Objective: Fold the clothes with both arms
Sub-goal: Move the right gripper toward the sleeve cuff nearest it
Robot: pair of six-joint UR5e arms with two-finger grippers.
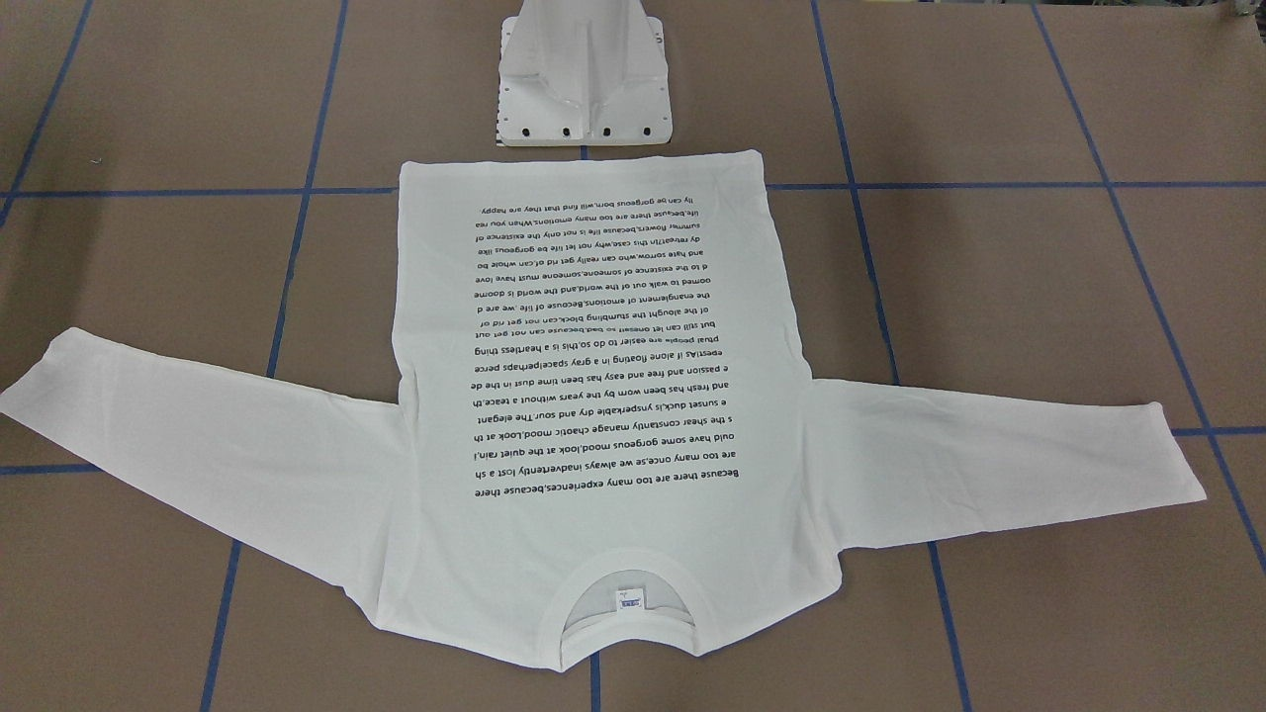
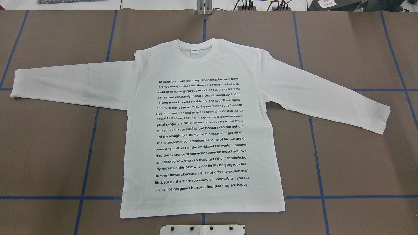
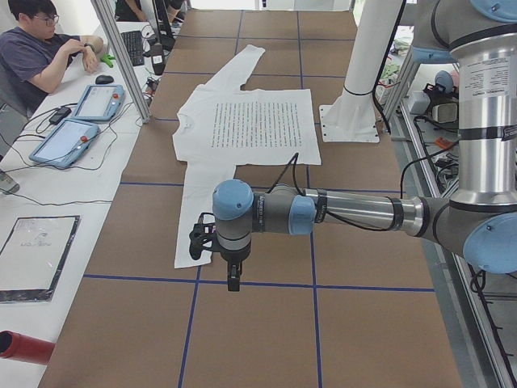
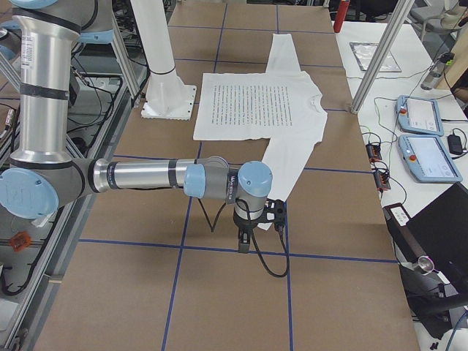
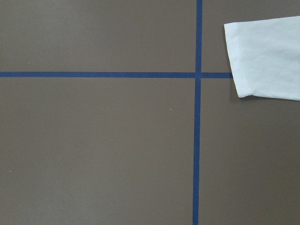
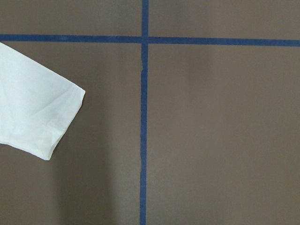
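The white long-sleeved T-shirt [image 1: 593, 396] lies flat on the brown table, text side up, both sleeves spread out; it also shows in the overhead view [image 2: 202, 130]. Its collar [image 2: 195, 50] points away from the robot. My left gripper [image 3: 233, 279] hangs above the table near the left sleeve's end; I cannot tell whether it is open or shut. Its wrist view shows that sleeve's cuff [image 5: 267, 56] and no fingers. My right gripper [image 4: 245, 245] hangs near the right sleeve's end; I cannot tell its state either. Its wrist view shows the other cuff [image 6: 33, 112].
The white pedestal [image 1: 584, 79] stands just behind the shirt's hem. Blue tape lines [image 2: 209, 197] cross the table. An operator [image 3: 40, 48] sits at a side desk with tablets [image 3: 65, 141]. The tablets [image 4: 424, 153] lie beside the far edge.
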